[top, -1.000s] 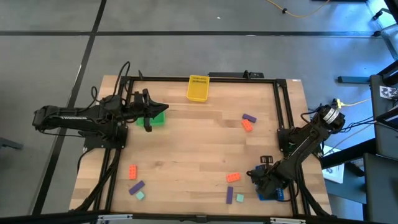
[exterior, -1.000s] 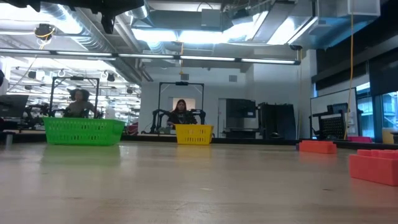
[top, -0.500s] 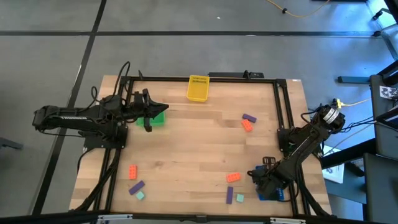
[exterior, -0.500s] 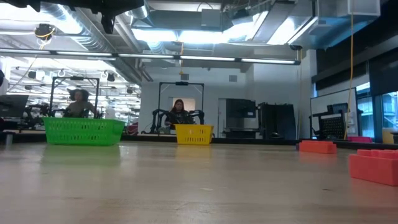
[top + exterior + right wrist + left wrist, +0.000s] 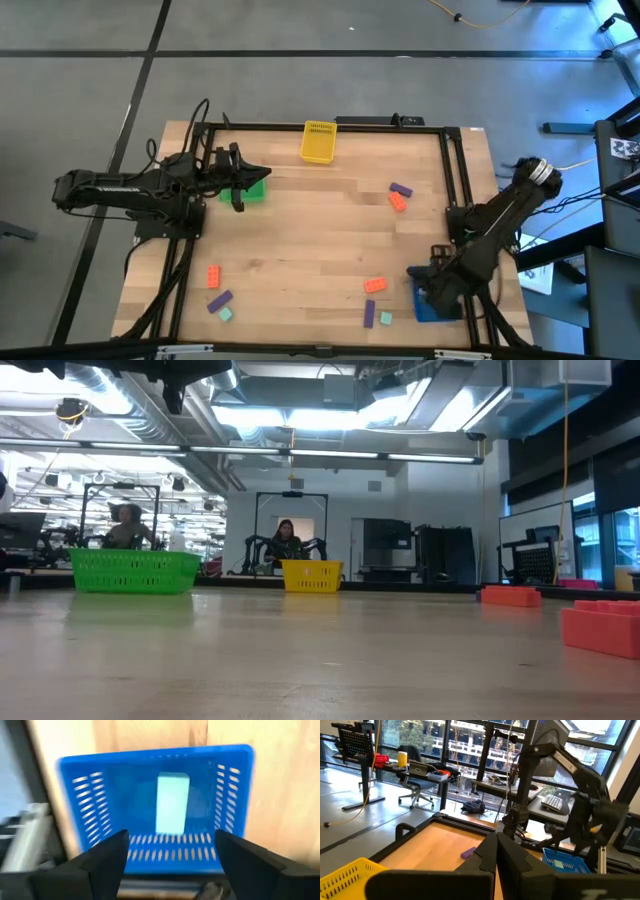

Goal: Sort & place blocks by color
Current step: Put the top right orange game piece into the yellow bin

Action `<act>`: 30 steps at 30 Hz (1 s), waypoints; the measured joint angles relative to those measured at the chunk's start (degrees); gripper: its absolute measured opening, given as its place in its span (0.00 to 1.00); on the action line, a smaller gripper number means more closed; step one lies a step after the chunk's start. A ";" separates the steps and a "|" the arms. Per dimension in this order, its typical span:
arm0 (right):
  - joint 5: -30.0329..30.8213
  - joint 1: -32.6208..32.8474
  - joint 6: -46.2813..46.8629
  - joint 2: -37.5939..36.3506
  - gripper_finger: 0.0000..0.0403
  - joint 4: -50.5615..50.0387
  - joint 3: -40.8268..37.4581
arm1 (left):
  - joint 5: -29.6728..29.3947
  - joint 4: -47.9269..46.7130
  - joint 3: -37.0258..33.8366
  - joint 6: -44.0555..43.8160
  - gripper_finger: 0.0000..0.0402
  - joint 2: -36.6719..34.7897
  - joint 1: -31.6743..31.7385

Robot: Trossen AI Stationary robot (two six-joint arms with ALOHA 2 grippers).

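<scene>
My right gripper (image 5: 172, 865) is open and empty above the blue tray (image 5: 75, 795), at the table's near right (image 5: 432, 300). One pale mint block (image 5: 172, 804) lies flat on the tray's floor. My left gripper (image 5: 496, 851) is shut and empty, beside the green tray (image 5: 256, 189) at the far left. Loose on the table lie a purple block (image 5: 401, 189) and an orange block (image 5: 397, 201) at the right, an orange (image 5: 375, 285), a purple (image 5: 369, 313) and a mint block (image 5: 385, 317) at the near middle, and an orange (image 5: 213, 276), a purple (image 5: 219, 300) and a mint block (image 5: 225, 313) at the near left.
A yellow tray (image 5: 318, 142) stands at the middle of the far edge. A dark frame (image 5: 450, 180) runs along the table's edges. The table's middle (image 5: 310, 230) is bare wood. People show in the room behind (image 5: 287, 540).
My right arm has shifted a little toward the table's right edge over the blue tray, so more of the tray shows in the high view.
</scene>
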 joint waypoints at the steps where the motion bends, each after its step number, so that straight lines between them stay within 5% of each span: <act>1: -0.37 0.14 1.97 -2.36 0.74 -0.37 0.05 | 0.00 0.00 0.00 0.00 0.00 0.00 0.00; 5: 1.44 0.17 12.22 -11.65 0.74 -0.08 -0.04 | 0.01 0.00 0.00 -0.23 0.00 -0.02 0.00; 12: 18.75 -6.25 20.78 -22.33 0.74 14.29 -7.78 | 2.35 -0.01 0.00 -0.32 0.00 -0.02 0.00; 23: 24.79 -34.54 -9.00 -19.68 0.74 81.39 -26.09 | 2.90 -0.07 0.00 -3.39 0.00 -0.02 0.00; 30: 17.12 -44.98 -33.33 -19.14 0.70 84.23 -19.23 | 3.54 -0.02 0.00 -3.48 0.00 0.00 0.00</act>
